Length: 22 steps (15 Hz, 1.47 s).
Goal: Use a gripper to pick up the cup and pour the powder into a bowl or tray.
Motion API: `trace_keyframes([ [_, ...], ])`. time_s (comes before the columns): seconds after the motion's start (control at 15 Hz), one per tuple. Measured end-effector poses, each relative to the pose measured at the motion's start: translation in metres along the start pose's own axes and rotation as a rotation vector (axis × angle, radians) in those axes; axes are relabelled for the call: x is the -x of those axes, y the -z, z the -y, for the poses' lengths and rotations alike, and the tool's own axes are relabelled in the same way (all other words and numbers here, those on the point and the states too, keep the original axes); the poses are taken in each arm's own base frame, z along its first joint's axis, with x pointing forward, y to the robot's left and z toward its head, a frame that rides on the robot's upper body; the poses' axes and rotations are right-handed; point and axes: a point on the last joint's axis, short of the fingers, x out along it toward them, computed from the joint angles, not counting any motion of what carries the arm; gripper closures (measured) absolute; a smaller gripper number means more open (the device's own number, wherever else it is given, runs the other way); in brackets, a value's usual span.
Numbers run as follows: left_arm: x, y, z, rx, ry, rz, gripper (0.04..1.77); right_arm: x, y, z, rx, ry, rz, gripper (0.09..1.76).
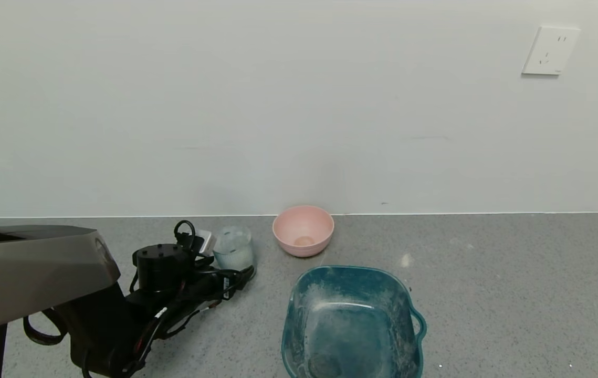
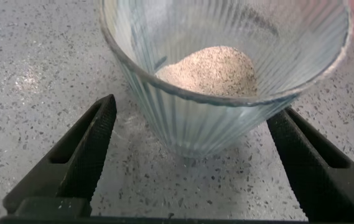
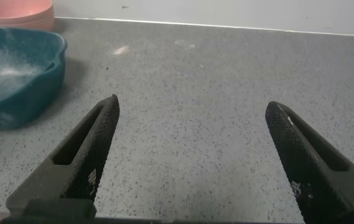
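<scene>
A grey speckled stone-look counter point(image 1: 514, 294) runs back to a plain off-white wall point(image 1: 277, 105). A white wall socket point(image 1: 551, 50) sits high on the wall toward the right.

The left gripper point(image 2: 192, 134) reaches in low from the left side, its jaws spread wide on either side of the cup point(image 2: 226, 81) without touching it. The cup, a clear ribbed glass with dusty walls, stands upright on the counter near the wall and holds a low mound of pale sandy powder point(image 2: 209, 70).

A small pink bowl point(image 1: 303, 230) stands just right of the cup, close to the wall. In front of it, nearer the robot, sits the teal basin point(image 1: 306, 294), streaked with white dust, its loop handle facing right.

The right gripper point(image 3: 192, 146) hovers over bare counter to the right of the basin, its jaws wide apart and holding nothing.
</scene>
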Motion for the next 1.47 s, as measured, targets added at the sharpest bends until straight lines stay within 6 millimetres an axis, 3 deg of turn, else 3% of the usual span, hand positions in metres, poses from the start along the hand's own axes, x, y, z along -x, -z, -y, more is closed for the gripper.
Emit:
trace_keyframes([
  [0.8, -0.011, 0.010, 0.002, -0.006, 0.009, 0.059, 0.09, 0.000, 0.000, 0.000, 0.000, 0.000, 0.000, 0.14],
  [1.47, -0.018, 0.004, 0.002, 0.008, 0.006, 0.087, 0.09, 0.000, 0.000, 0.000, 0.000, -0.001, 0.000, 0.14],
])
